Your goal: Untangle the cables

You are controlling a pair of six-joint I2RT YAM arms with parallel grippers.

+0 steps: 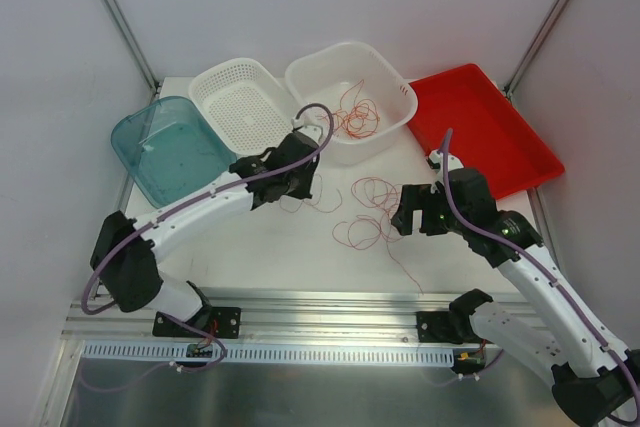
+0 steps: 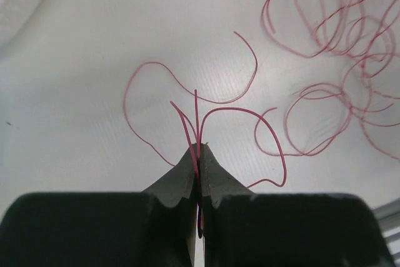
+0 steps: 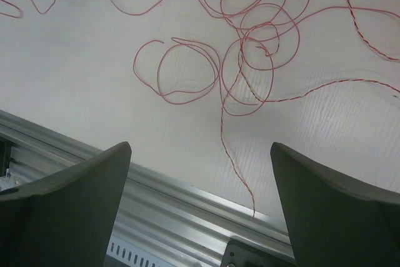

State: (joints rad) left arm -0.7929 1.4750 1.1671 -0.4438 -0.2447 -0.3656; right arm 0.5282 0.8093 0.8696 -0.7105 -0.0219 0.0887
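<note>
Where the overhead view takes in the white walls [image 1: 330, 7] around the rig, I see the cables [image 1: 365, 215] looped across the white counter [image 1: 260, 247], with more lying in the white tub [image 1: 403, 95]. From the left wrist, the left claw [image 2: 199, 149] is pinched on thin red strands. From the right wrist, the right claw [image 3: 200, 147] gapes wide above loops beside the aluminium rail [image 3: 181, 198].

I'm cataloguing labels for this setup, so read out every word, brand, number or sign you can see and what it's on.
None readable. No print shows on the teal bin, white basket, white tub, red tray or table.
The small board at the near edge is too small to tell.
</note>
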